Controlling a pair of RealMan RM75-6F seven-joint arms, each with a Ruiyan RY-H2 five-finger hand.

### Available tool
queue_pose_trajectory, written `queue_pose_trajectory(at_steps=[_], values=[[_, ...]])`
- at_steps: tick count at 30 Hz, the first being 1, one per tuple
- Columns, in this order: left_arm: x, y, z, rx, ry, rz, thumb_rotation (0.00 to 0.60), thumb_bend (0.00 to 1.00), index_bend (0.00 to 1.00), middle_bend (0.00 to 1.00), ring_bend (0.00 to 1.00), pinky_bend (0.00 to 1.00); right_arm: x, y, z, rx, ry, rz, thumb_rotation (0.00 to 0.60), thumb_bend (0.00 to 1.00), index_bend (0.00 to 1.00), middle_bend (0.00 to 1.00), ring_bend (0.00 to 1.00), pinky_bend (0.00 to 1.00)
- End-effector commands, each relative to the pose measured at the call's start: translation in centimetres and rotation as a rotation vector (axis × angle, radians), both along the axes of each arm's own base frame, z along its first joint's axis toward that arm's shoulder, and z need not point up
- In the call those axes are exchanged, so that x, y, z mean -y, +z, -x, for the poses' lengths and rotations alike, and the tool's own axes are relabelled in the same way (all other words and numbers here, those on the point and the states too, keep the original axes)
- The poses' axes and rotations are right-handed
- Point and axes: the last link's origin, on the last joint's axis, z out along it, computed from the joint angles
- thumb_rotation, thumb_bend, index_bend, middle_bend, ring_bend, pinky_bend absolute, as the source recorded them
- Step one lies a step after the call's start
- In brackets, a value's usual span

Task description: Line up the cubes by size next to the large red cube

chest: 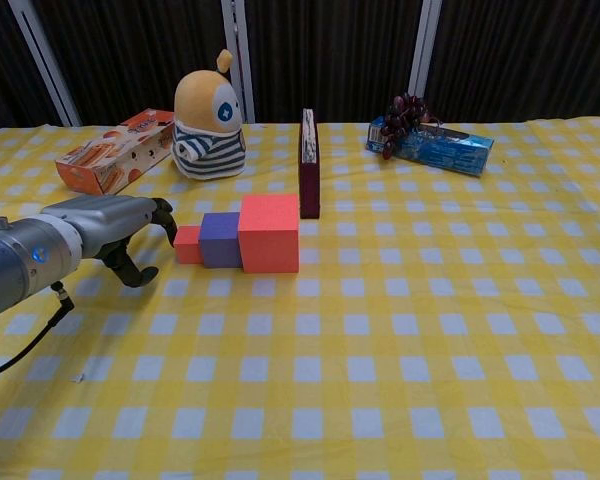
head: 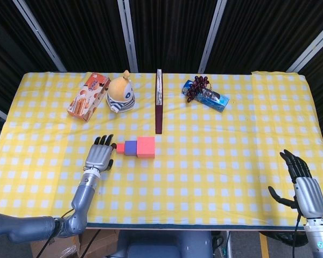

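— Three cubes sit in a touching row at centre-left of the head view: small red cube, purple cube, large red cube, rising in size rightward. Our left hand lies just left of the small one, holding nothing, fingers loosely spread and pointing up the frame.

— In the chest view that left hand has its fingertips right at the small red cube; we cannot tell if they touch. What should we mind here?

— The order already looks right to us, so we judge the step is only tidying. We should nudge gently along the row's axis, toward the large red cube, so the purple cube is not pushed askew, and keep the thumb low and clear.

— And further right?

— The upright book stands just behind the large cube; a hard shove might drive the row into it. Our right hand hovers at lower right of the head view, open, fingers apart, well apart from everything. We leave it there.
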Motion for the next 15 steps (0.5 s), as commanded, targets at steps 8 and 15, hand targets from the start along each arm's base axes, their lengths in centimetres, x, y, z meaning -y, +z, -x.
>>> queue_pose_trajectory(at_steps=[8, 15], values=[[0.1, -0.2, -0.1, 0.003, -0.005, 0.000, 0.600, 0.49, 0.26, 0.00, 0.00, 0.08, 0.0, 0.1, 0.0, 0.001, -0.001, 0.001, 0.600, 0.36, 0.00, 0.00, 0.00, 0.01], [0.8, 1.3, 1.0, -0.017, -0.003, -0.007, 0.600, 0.49, 0.26, 0.00, 0.00, 0.08, 0.0, 0.1, 0.1, 0.001, -0.002, 0.001, 0.600, 0.36, 0.00, 0.00, 0.00, 0.01]])
